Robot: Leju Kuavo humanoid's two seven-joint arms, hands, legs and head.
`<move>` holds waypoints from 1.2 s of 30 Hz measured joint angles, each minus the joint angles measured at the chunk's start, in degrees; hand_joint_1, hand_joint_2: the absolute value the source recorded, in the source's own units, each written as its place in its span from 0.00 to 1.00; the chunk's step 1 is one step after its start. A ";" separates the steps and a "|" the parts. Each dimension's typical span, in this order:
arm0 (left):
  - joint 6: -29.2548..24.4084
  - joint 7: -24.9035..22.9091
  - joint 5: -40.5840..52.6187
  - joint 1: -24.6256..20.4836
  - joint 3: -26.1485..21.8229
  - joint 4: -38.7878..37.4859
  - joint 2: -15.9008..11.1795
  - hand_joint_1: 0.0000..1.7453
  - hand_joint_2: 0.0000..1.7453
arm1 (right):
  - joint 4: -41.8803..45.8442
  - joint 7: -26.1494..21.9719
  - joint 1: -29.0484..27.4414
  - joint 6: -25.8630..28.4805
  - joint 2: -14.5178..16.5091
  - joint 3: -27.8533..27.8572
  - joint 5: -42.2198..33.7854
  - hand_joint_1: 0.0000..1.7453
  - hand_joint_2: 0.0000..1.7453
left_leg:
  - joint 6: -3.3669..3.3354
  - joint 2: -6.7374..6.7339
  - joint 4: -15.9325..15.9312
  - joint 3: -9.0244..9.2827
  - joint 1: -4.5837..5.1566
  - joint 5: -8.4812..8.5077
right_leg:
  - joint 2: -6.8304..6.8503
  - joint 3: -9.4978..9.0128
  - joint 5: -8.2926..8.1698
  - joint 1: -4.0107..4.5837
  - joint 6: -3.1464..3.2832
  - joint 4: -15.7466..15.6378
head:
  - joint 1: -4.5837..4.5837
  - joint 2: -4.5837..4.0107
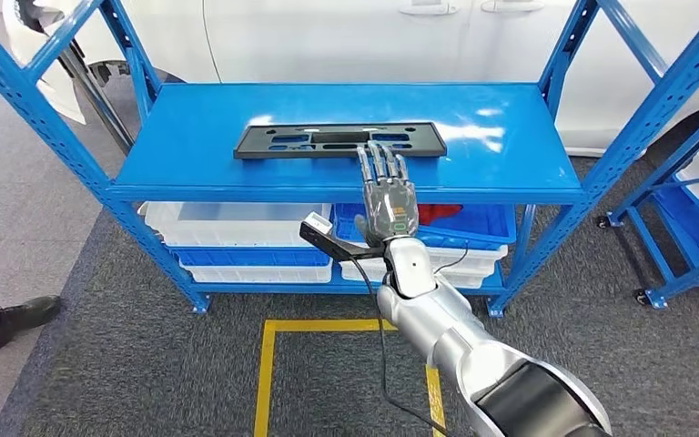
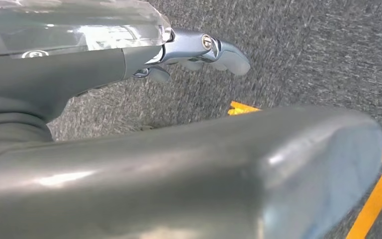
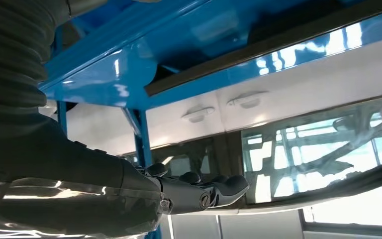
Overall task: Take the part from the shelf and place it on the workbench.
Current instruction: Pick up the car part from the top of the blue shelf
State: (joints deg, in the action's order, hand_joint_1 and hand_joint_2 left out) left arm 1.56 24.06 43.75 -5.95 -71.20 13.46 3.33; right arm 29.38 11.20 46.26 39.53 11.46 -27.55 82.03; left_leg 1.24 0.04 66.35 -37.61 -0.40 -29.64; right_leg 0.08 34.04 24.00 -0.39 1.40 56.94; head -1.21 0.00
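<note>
A flat black part (image 1: 309, 141) with several slots lies on the top board of the blue shelf (image 1: 191, 127), near its middle. My right hand (image 1: 387, 196) reaches over the shelf's front edge, palm down and fingers stretched out; the fingertips (image 1: 378, 157) lie over the part's near edge, right of its middle. It holds nothing. The right wrist view shows the dark fingers (image 3: 204, 191) straight out, with the part's dark edge (image 3: 258, 50) on the blue board. My left hand (image 2: 199, 50) hangs over the grey carpet, fingers loosely extended and holding nothing.
Under the top board sit white bins (image 1: 237, 223) and a blue bin (image 1: 473, 223) holding something red. A white car (image 1: 346, 36) stands behind the shelf. A second blue rack (image 1: 692, 200) is at the right. Yellow floor tape (image 1: 268, 364) and a person's shoe (image 1: 9, 320) are nearby.
</note>
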 joint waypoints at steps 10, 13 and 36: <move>-0.07 -0.88 0.55 -0.48 0.81 0.00 -0.01 0.00 0.00 | -0.57 -2.49 -0.37 0.07 -0.75 6.00 1.75 0.00 1.00 | -0.24 0.32 -8.24 3.62 -0.66 4.98 | -0.42 0.26 0.54 0.03 -1.86 1.04 | 0.11 0.00; -0.03 -0.95 0.55 -0.55 0.94 0.00 -0.01 0.00 0.00 | -0.57 -2.88 -0.36 0.08 -0.75 6.87 1.63 0.00 1.00 | -1.45 0.27 -8.59 3.63 -0.70 5.38 | -0.37 0.87 1.69 -0.24 -2.81 2.37 | 0.17 0.00; 0.50 -1.28 0.52 -0.47 1.22 -0.02 0.10 0.00 0.00 | -3.31 -7.08 -1.25 0.14 1.67 7.54 6.36 0.00 1.00 | 1.06 0.19 2.43 -1.53 -0.66 1.62 | -0.20 -0.20 0.52 0.11 0.02 0.46 | 0.03 0.00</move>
State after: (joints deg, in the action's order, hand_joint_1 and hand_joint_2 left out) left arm 2.05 22.78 44.27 -6.42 -69.99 13.44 3.43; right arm 26.07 4.12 45.01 39.68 13.13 -20.01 88.38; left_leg 2.29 0.24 68.79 -39.13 -1.06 -28.02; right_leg -0.13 33.84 24.52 -0.28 1.41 57.40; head -1.18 0.00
